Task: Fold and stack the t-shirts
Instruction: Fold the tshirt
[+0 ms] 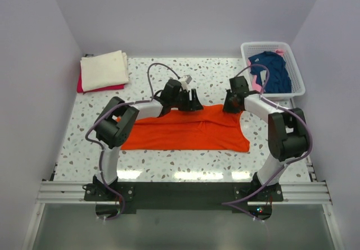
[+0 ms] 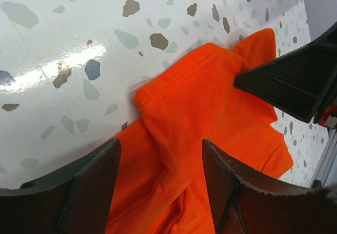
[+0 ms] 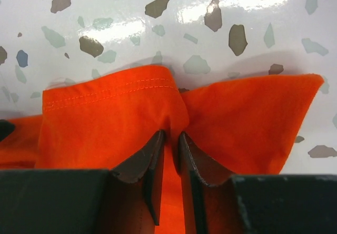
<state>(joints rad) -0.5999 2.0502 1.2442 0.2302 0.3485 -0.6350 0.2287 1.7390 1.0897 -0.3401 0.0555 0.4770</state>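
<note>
speckled table (image 1: 169,166) is holding the orange shirt (image 1: 185,132), lying long from 9 to 3 o'clock. right gripper (image 3: 171,139) is pinching its 12 o'clock edge tight; left gripper (image 2: 160,163) is hanging wide open over that edge.

Plain pale walls (image 1: 185,14) enclose a glossy speckled terrazzo table (image 1: 169,160) reflecting overhead light.

Both arms (image 1: 147,109) have white links, black joints, purple cables (image 1: 163,64).
</note>
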